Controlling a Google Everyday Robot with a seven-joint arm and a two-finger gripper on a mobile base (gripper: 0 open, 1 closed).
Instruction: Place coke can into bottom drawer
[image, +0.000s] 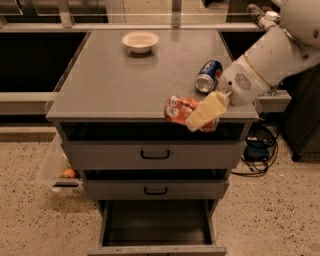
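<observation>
The coke can (176, 108), red-orange and dented, is held in the air above the front edge of the grey cabinet top (115, 85), on its side. My gripper (196, 120) reaches in from the right, and its cream fingers (209, 109) are closed over the can's right end. The can hangs over the front lip above the top drawer. The bottom drawer (156, 227) is pulled open directly below, with a dark inside and a plain grey front. The two upper drawers with black handles are closed.
A blue can (208, 76) lies on its side on the cabinet top just behind my wrist. A white bowl (140, 40) sits at the back. A clear plastic bin (59, 167) is on the floor at left, and cables (257, 145) at right.
</observation>
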